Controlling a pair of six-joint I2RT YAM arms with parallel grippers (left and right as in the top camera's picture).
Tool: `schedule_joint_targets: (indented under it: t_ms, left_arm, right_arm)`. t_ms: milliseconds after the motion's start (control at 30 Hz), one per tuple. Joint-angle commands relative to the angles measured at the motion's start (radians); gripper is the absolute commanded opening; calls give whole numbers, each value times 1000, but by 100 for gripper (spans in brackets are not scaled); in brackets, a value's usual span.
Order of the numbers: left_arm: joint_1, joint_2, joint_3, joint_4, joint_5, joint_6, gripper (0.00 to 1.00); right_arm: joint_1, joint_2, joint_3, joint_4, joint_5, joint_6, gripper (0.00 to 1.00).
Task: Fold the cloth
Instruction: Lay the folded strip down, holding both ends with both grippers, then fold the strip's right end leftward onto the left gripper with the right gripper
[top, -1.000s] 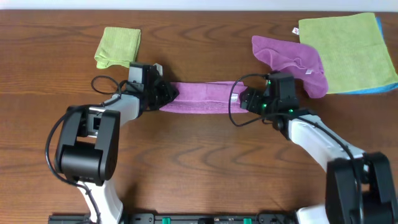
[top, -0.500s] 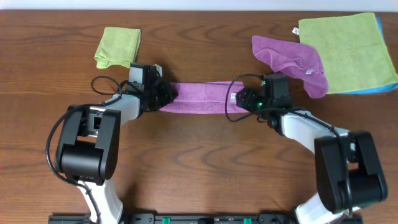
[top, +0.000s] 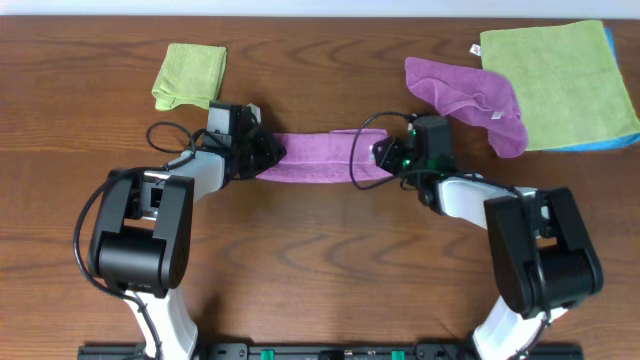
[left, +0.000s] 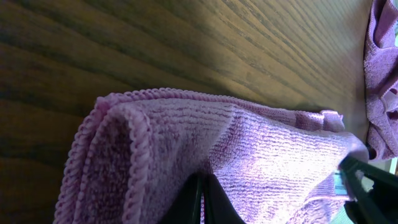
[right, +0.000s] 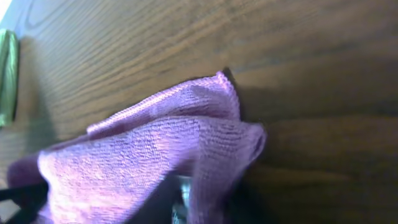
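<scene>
The cloth (top: 320, 157) lies as a narrow lilac strip across the middle of the table, stretched between both grippers. My left gripper (top: 268, 155) is shut on its left end. In the left wrist view the dark fingertips (left: 204, 199) meet under the cloth's corded edge (left: 261, 149). My right gripper (top: 380, 155) sits at the strip's right end. In the right wrist view the cloth (right: 137, 155) bunches and drapes over that gripper (right: 186, 199), which is closing on the fold. The cloth's tag shows beside the right gripper.
A small folded green cloth (top: 190, 73) lies at the back left. A rumpled purple cloth (top: 470, 100) sits just behind the right gripper, partly on top of a large green cloth (top: 560, 80) at the back right. The table's far edge (top: 320, 14) runs behind them.
My right gripper has slid left onto the cloth's right end and is closing on it, bunching that end. The left gripper has held still, shut on the left end.
</scene>
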Motion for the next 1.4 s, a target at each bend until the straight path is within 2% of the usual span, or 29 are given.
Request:
schedule_joint_targets:
  t_ms: [0,533,933,1133,1367]
  left_arm:
    - [3,16,3,-22,-19,-7,6]
    - [15,15,6,-26,1,-8,6]
    - [15,15,17,-25,5,-7,6]
    - [15,15,21,-25,8,-7,6]
    - [15,15,22,-25,26,-7,6]
  right_arm:
    - [8,15,-4,0,-6,-5,1]
    - [52,-239,-4,-60,-10,-56,1]
    - [169,-240,24,-26,58,-18,1]
    - [215,-222,107,-32,103,-18,2]
    - [274,-108,248,-84,102,-18,1]
